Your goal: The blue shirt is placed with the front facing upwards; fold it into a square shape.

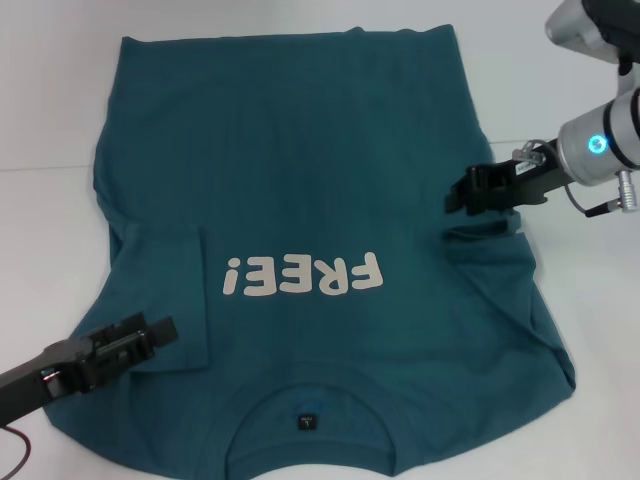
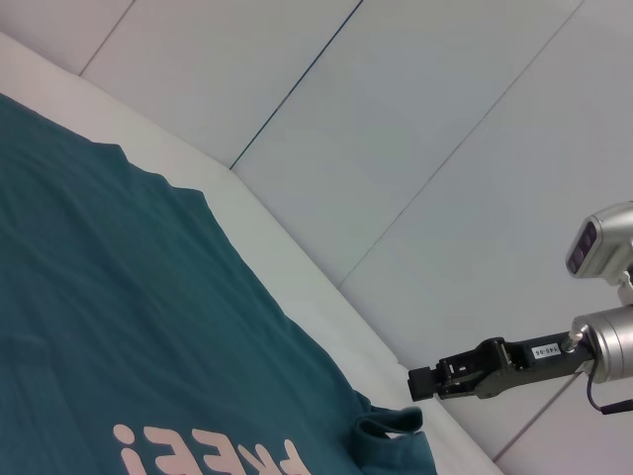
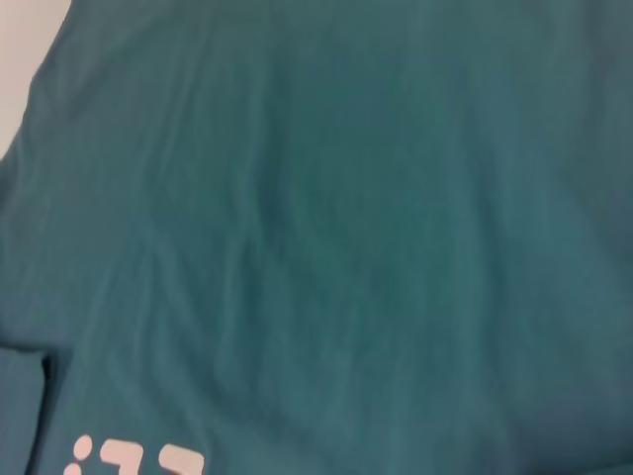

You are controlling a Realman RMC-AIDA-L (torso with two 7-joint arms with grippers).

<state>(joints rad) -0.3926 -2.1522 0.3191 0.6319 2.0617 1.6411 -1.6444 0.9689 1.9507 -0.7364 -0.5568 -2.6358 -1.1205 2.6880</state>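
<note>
So on my feed the blue shirt [image 1: 320, 200] is lying front-up on the white desk [image 1: 50, 100], collar toward the robot and hem at the far side. It's soft teal cotton with shallow wrinkles all over, and the cream "FREE!" lettering [image 1: 303, 276] reads upside down from the head camera. There's a round collar with a small dark label [image 1: 306, 421] inside it. Both short sleeves look folded inward onto the body: the one on the robot's left lies flat as a neat rectangle beside the lettering, the one on the right is bunched up in a little ridge at the shirt's edge.

The left pincer [image 1: 150, 338] comes in low from the near-left corner, arm almost level with the desk, with its tip over the folded left sleeve. I honestly can't tell if it's clenched or released from this angle.

The right pincer [image 1: 462, 193] reaches steeply down from the right side, black fingers pointing at the shirt's right edge, just above that bunched sleeve. Can't tell its state either. The right wrist camera only gives me wrinkled teal fabric and a corner of the lettering.
</note>
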